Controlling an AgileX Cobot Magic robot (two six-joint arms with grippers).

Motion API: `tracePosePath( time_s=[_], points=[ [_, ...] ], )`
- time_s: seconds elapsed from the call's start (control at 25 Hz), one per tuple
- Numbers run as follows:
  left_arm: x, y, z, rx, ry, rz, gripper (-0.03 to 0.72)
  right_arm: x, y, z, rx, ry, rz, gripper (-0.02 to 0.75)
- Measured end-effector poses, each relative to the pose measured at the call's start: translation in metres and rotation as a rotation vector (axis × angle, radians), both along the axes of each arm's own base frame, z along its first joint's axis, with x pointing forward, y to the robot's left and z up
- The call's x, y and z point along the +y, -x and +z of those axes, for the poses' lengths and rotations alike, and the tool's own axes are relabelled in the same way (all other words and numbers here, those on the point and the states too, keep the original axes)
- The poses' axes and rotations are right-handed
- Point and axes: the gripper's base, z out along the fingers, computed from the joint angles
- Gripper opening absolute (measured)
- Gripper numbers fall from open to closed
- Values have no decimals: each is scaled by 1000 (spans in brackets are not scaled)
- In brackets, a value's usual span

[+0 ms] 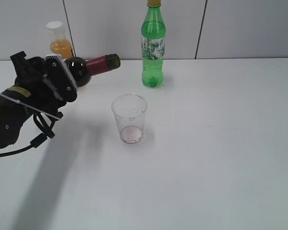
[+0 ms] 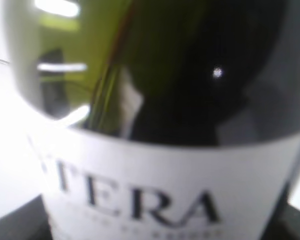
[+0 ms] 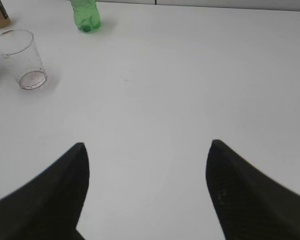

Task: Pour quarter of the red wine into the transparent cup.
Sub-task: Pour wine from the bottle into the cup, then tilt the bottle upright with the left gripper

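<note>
My left gripper (image 1: 62,81) is shut on the red wine bottle (image 1: 93,66), held tilted almost flat above the table with its maroon neck pointing right. The open mouth is up and to the left of the transparent cup (image 1: 129,118). The cup stands upright on the table with pinkish residue at its bottom. In the left wrist view the bottle's dark glass and white label (image 2: 165,190) fill the frame. My right gripper (image 3: 147,147) is open and empty over bare table; the cup (image 3: 20,59) shows at its upper left.
A green soda bottle (image 1: 153,45) stands at the back, behind and right of the cup, and also shows in the right wrist view (image 3: 85,15). An orange juice bottle (image 1: 60,40) stands at the back left behind my left arm. White table (image 1: 221,143) all round.
</note>
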Motion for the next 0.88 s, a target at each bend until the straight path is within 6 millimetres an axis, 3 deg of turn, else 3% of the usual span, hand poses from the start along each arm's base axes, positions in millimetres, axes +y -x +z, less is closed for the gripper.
tracePosePath(
  time_s=[0.28,0.88],
  points=[
    [2,-2,-6,-49,-170,-17,552,0,0,0,-1,0,0,585],
    [2,-3,-9,-61,-300,-36,552,0,0,0,0,0,0,585]
  ],
)
